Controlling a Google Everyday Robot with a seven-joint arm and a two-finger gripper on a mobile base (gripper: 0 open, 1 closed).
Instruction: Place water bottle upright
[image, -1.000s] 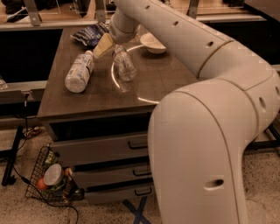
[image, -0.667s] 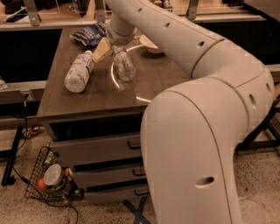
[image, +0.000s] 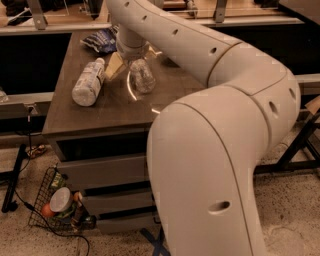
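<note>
Single view here, high and close behind the arm, looking down and forward across the bench; arm crowds the near right, gripper far, left of centre.

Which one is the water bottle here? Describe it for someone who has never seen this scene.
On the dark tabletop above the grey drawers, look just below the gripper at the end of the big white arm. The water bottle there is small, clear and ribbed, unlike the larger cloudy-white bottle with a pale label lying toward the picture's left.
</note>
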